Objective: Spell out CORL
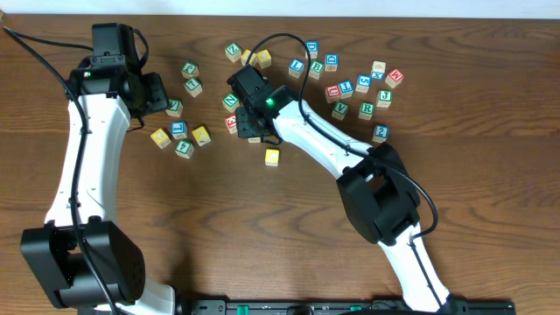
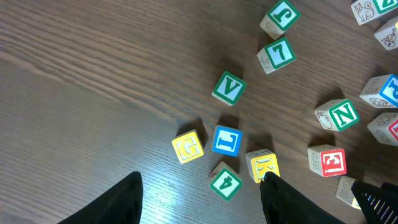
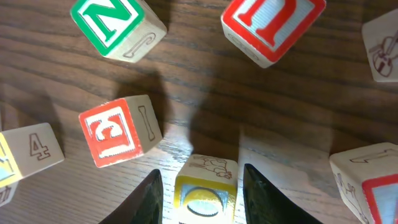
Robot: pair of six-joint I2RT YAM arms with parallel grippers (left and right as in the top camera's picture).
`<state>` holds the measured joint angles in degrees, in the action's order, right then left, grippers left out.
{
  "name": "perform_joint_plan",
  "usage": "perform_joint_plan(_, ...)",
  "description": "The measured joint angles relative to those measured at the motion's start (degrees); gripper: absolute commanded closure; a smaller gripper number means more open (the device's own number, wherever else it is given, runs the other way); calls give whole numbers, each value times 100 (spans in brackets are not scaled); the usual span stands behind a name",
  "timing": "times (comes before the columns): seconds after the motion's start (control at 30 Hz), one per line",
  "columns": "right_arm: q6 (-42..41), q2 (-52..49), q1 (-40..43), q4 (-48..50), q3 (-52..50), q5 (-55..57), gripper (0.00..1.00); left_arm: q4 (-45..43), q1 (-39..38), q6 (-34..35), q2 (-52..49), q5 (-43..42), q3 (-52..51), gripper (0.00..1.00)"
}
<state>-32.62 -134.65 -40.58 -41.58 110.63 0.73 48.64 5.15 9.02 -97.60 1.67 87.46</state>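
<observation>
Yellow cube [image 1: 272, 157] lies flat, alone; another yellow cube [image 3: 205, 193] sits level.

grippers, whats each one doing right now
left gripper: open, holding nothing
right gripper: jaws either side of the yellow cube, cannot tell if gripped

Dark wooden table [image 1: 490, 175], scattered alphabet cubes [image 1: 272, 157]

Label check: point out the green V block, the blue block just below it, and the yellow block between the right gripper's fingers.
green V block [image 2: 229, 88], left wrist view, V face centre.
blue block [image 2: 226, 140], left wrist view, top face centre.
yellow block [image 3: 204, 196], right wrist view, yellow top face.
</observation>
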Motion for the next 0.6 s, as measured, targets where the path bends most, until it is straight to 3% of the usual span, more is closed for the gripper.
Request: perform_joint_plan(0.6, 2, 0, -2, -87, -2, 39, 61, -2, 0, 0, 0, 2, 0, 40)
